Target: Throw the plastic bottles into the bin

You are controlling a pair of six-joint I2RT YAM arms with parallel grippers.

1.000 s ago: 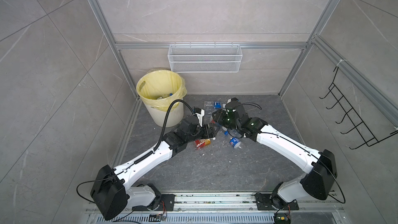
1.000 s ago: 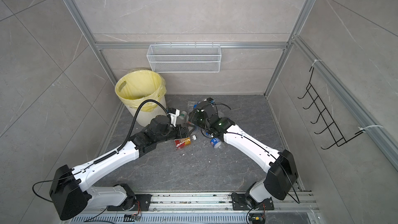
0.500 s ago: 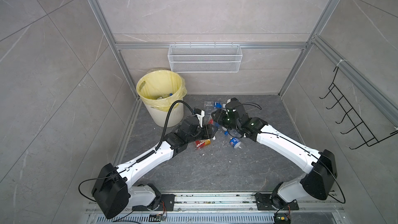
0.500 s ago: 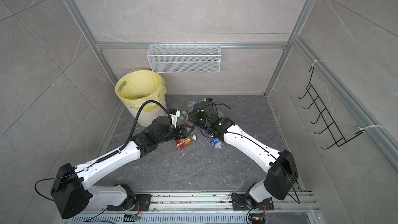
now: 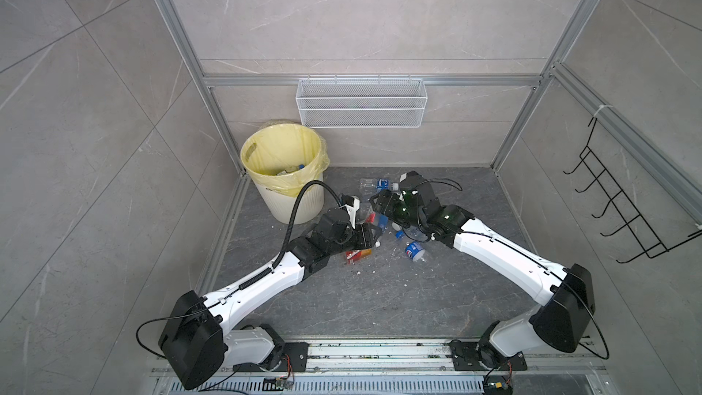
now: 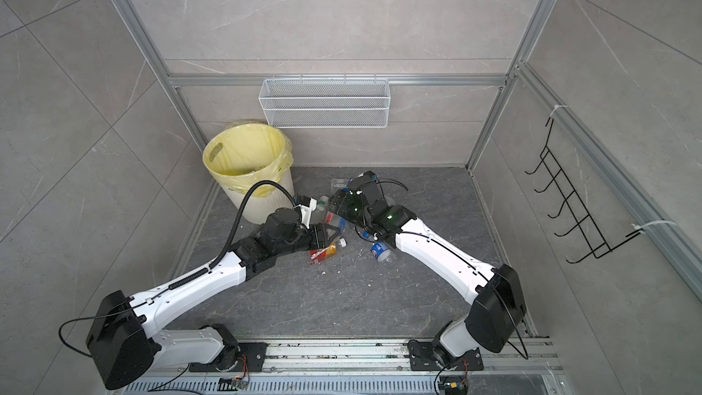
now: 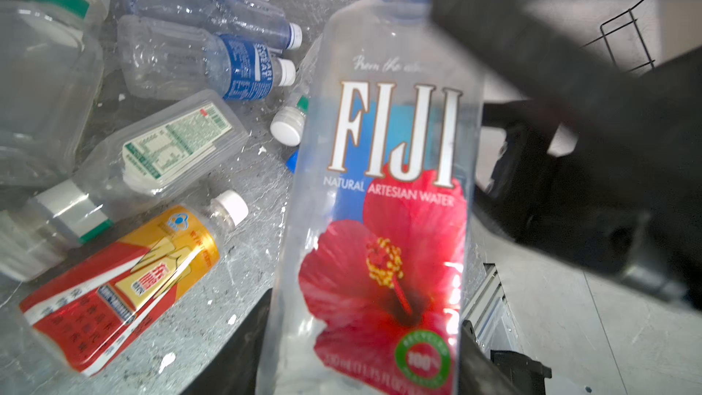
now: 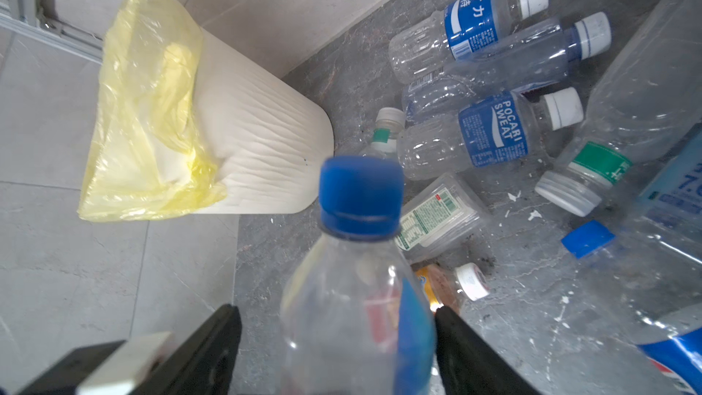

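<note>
A clear Fiji bottle (image 7: 380, 184) with a blue cap and a red flower label stands between both grippers, above the floor. My left gripper (image 7: 364, 359) is shut on its lower body, both fingers pressing its sides. My right gripper (image 8: 338, 355) is open around the same bottle (image 8: 357, 298), with a gap beside one finger. In both top views the two grippers (image 5: 370, 235) (image 5: 381, 203) meet mid-floor, right of the bin (image 5: 300, 203). Several plastic bottles lie on the floor: an orange-red labelled one (image 7: 121, 286), blue-labelled clear ones (image 8: 486, 131) and a Pepsi one (image 5: 415, 251).
The cream ribbed bin with its yellow bag (image 8: 258, 146) holds a few bottles. A white wire basket (image 5: 361, 108) hangs on the back wall and a black hook rack (image 5: 626, 199) on the right wall. Aluminium frame posts edge the dark floor.
My left gripper has shut on the Fiji bottle and my right gripper has opened off it. Both arms stay at about the same spot.
</note>
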